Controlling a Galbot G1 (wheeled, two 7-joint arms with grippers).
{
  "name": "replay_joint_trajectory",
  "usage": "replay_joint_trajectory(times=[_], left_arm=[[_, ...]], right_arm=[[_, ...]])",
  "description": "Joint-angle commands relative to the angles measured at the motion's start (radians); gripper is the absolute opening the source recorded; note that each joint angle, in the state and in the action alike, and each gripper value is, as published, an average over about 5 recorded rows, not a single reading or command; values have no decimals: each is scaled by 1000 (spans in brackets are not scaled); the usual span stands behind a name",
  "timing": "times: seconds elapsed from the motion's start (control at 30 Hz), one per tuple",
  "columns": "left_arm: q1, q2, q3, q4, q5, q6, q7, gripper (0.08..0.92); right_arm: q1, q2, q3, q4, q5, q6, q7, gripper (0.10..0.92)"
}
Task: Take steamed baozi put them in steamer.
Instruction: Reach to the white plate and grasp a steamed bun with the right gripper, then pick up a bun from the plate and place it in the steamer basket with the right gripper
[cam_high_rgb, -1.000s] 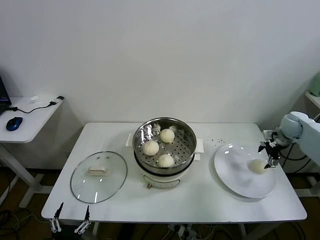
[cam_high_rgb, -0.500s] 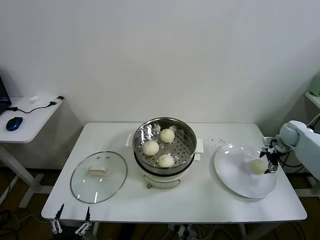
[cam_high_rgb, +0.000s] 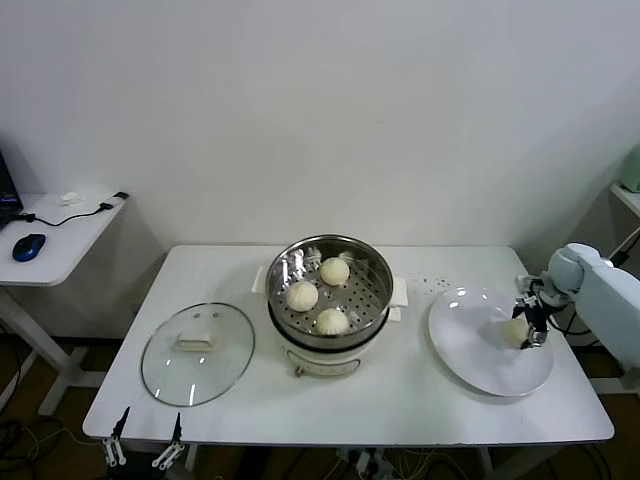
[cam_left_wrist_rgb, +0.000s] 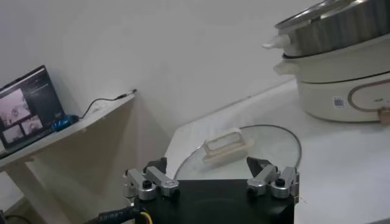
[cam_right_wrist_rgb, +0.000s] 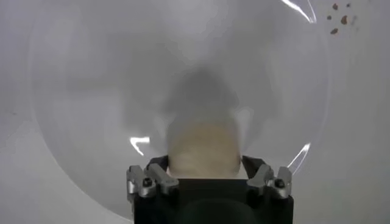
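The steamer (cam_high_rgb: 283, 300) stands mid-table, and three steamed baozi (cam_high_rgb: 334, 270) (cam_high_rgb: 301, 295) (cam_high_rgb: 331, 321) lie in its perforated basket. Another baozi (cam_high_rgb: 514, 331) rests on the white plate (cam_high_rgb: 470, 345) at the right. My right gripper (cam_high_rgb: 530, 325) is down over that bun. In the right wrist view the baozi (cam_right_wrist_rgb: 203, 143) fills the gap of the right gripper (cam_right_wrist_rgb: 205, 162), with a finger against each of its sides. My left gripper (cam_high_rgb: 140, 450) hangs open below the table's front left edge, nothing between its fingers (cam_left_wrist_rgb: 262, 167).
A round glass lid (cam_high_rgb: 197, 353) with a cream handle lies flat left of the steamer, also seen as the lid (cam_left_wrist_rgb: 237, 143) in the left wrist view. A side desk (cam_high_rgb: 60, 235) with a blue mouse stands at far left. A few crumbs (cam_right_wrist_rgb: 341, 18) lie beyond the plate.
The right gripper has dropped down and slightly inward over the plate's baozi and narrowed its fingers onto it. Left arm, steamer and lid are unmoved.
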Motion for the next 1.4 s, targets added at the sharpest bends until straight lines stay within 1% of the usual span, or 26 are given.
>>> replay_joint_trajectory(times=[0.03,0.2,0.4,0.53,0.7,0.87,1.0,1.07,1.17,1.4], left_arm=[[-1,1,1,0,1,0,0,823],[-1,0,3,-1,3,0,0,823],[2,1,2,-2,0,-3,0,823],[2,2,3,-3,-5,-6,0,823],[-1,3,9,-3,-16,-17,1,823],[-6,4,25,-4,-32,-29,1,823],[-17,5,36,-8,-49,-33,2,823],[-23,7,38,-10,-55,-33,4,823],[-31,13,42,-12,-58,-33,5,823],[-42,20,43,-9,-75,-39,6,823]], right_arm=[[10,18,-3,-27,-4,3,-16,725],[28,15,-24,-27,17,-1,-25,642],[72,-5,-101,5,108,-30,-27,594],[196,-19,-246,53,286,-73,-15,577],[462,8,-533,116,601,-135,18,569],[739,91,-821,208,901,-192,39,576],[886,184,-993,280,1119,-227,76,577],[928,236,-1053,304,1193,-238,93,577],[966,310,-1108,332,1261,-252,112,577],[940,461,-1166,407,1313,-287,186,577]])
